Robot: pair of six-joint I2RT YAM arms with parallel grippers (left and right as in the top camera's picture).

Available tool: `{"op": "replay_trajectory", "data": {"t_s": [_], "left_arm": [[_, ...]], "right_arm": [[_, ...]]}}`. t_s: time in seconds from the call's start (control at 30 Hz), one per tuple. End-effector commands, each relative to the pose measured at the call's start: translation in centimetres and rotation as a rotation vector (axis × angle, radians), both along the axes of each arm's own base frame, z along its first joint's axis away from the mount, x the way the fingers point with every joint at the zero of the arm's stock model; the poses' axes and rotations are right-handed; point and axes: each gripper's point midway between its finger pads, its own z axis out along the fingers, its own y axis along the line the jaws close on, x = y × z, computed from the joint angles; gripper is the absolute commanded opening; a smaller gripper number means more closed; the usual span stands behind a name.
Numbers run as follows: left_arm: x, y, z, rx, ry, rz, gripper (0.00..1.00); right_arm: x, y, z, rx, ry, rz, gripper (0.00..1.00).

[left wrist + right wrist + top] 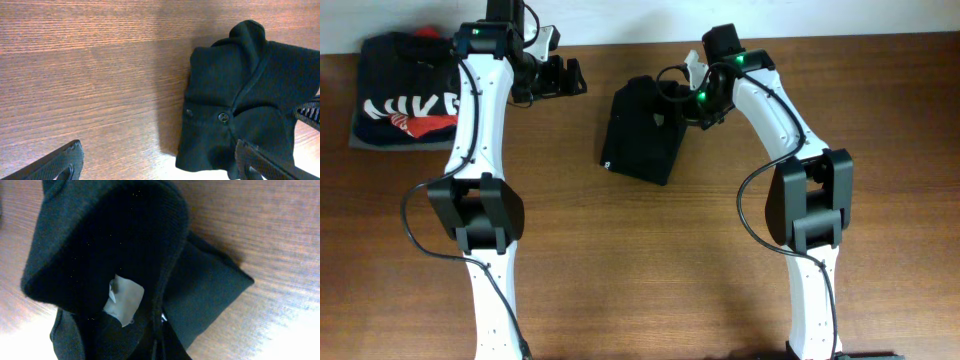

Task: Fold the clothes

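Nearest the arm bases, the brown wooden table [650,260] shows a wide stretch of open wood between the two arms. Beyond it, mid-table, the plain black soft-fabric garment [638,135] lies folded into a compact oblong. Its long axis runs near to far, the far end leaning slightly right. Its near and left edges have free wood around them. At its far right corner the right gripper [692,92] is pressed together on a raised fold beside the small pale neck label [124,300]. The left gripper [563,77] hangs spread wide, left of the garment's far edge and apart from it. Far left lies a folded black top with white letters and red print [400,105].
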Motion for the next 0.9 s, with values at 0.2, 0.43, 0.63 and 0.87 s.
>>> {"op": "replay_trajectory", "data": {"t_s": [0.2,0.43,0.63,0.87], "left_arm": [[0.4,0.4,-0.3,0.026,-0.004,0.014,0.97],[0.4,0.4,-1.1,0.027,0.011,0.014,0.96],[0.4,0.4,-2.0,0.027,0.028,0.014,0.96],[0.2,0.4,-3.6,0.029,0.064,0.013,0.96]], "right_arm": [[-0.7,0.4,3.5,0.041,0.034,-0.083,0.04],[-1.7,-0.1,6.4,0.035,0.030,-0.125,0.04],[-3.0,-0.6,6.2,0.006,0.090,-0.144,0.04],[-4.0,-0.8,6.1,0.002,0.142,-0.165,0.04]]}}
